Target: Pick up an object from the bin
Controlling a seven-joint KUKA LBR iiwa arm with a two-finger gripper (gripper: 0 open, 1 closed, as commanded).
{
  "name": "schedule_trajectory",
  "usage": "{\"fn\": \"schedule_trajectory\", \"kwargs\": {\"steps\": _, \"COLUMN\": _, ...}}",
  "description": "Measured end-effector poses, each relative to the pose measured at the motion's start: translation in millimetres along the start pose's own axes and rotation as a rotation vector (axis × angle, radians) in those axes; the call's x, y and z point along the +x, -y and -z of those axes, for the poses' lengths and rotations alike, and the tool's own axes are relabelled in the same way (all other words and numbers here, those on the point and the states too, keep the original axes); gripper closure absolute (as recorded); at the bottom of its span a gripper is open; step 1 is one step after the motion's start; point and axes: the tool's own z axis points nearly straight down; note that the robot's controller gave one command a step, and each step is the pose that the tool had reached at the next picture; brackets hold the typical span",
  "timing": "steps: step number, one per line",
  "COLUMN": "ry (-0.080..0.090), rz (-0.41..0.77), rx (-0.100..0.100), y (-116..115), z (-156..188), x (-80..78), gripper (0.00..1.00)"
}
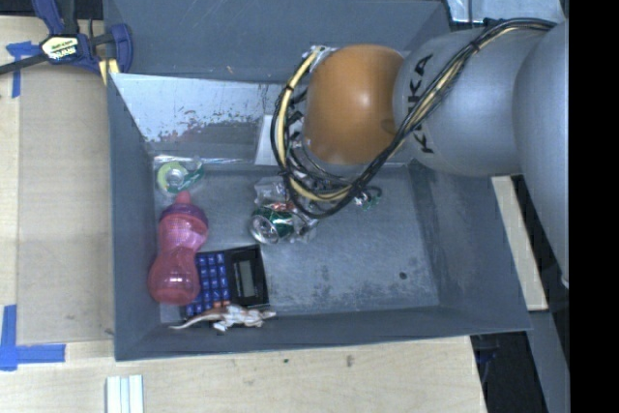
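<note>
You have the arm (484, 102) reaching in from the right, with its orange cover (353, 106) hanging over the middle of the bin (213, 34), towards the back wall. The tool (288, 200) sits beneath that cover, and you cannot tell whether it is released or clenched. Just below it on the bin floor lies a crumpled shiny bundle (276, 224) with green in it. You cannot tell whether the bundle touches the tool's lower end or only lies close to it. Well to the left lies 1 pink bottle (177, 251), and a black calculator (232, 276) with blue keys is right beside it. A small pale toy figure (227, 316) lies along the front wall. A clear bag (176, 174) holding a greenish ring rests just behind the bottle.
</note>
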Motion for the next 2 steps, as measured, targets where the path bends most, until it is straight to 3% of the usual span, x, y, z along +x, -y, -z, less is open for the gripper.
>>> {"fn": "schedule_trajectory", "kwargs": {"steps": 1, "ry": 0.000, "rz": -0.001, "rx": 0.000, "y": 0, "z": 0, "x": 0.0, "gripper": 1.00}}
{"fn": "schedule_trajectory", "kwargs": {"steps": 2, "ry": 0.005, "rz": 0.041, "rx": 0.002, "y": -3, "z": 131, "x": 5.1, "gripper": 1.00}}
